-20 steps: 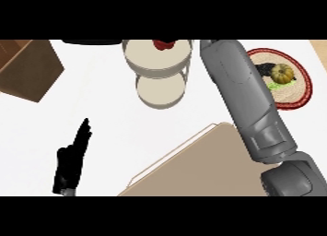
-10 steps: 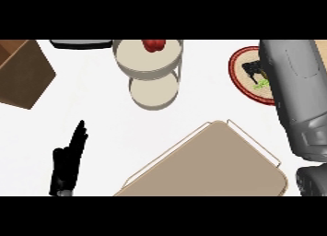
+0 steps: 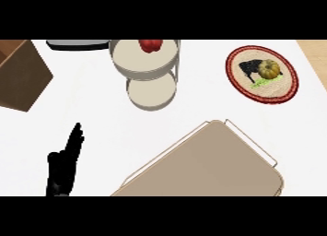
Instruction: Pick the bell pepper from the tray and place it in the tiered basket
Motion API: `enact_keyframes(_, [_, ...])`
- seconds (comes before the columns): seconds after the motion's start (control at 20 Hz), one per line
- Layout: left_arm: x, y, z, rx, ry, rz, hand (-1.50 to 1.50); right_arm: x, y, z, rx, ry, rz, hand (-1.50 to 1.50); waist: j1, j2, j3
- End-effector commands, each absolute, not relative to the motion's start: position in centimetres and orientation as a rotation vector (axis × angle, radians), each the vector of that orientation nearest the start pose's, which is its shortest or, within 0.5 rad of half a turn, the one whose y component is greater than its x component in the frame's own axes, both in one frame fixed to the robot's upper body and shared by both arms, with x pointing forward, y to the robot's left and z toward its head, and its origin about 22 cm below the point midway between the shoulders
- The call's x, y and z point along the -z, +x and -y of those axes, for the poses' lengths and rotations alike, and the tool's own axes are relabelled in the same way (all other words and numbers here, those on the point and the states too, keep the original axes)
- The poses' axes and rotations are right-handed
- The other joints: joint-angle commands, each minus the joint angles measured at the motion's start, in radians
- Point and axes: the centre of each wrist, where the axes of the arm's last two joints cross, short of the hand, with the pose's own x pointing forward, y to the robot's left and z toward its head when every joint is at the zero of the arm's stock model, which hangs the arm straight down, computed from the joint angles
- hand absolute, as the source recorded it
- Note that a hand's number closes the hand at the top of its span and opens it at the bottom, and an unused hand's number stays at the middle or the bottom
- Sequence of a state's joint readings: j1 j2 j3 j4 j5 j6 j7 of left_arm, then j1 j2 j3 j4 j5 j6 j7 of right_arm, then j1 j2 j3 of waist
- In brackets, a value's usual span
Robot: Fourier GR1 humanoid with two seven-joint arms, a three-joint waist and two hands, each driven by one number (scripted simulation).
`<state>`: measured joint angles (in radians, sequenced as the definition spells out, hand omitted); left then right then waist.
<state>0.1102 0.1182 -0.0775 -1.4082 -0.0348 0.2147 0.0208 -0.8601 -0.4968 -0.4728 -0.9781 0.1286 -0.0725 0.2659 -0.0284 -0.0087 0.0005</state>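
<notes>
At twelve o'clock, the glossy red bell pepper (image 3: 150,44) sits in the round tiered basket (image 3: 144,69)'s upper bowl. The flat beige tray (image 3: 210,166) lies at five o'clock. Left hand (image 3: 64,165), fingers straight together, rests at seven o'clock on the white surface (image 3: 193,106).

No readable text, labels, brands or numbers anywhere

White counter (image 3: 193,110): tray (image 3: 213,166), tiered basket (image 3: 148,73), plate (image 3: 262,73), box (image 3: 13,73).
</notes>
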Motion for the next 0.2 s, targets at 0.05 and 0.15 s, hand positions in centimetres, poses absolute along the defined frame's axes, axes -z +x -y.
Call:
enact_keyframes(0.05, [5.7,19.3,-25.4,-0.012,0.258,1.296,0.0,-20.8,33.5,46.8,0.138,-0.496,1.636,-1.5,0.003,0.002,0.001])
enact_keyframes(0.15, [4.9,20.8,-25.9,0.007,0.264,1.298,0.0,-22.1,33.4,47.8,0.137,-0.45,1.653,-1.5,0.023,0.008,0.0])
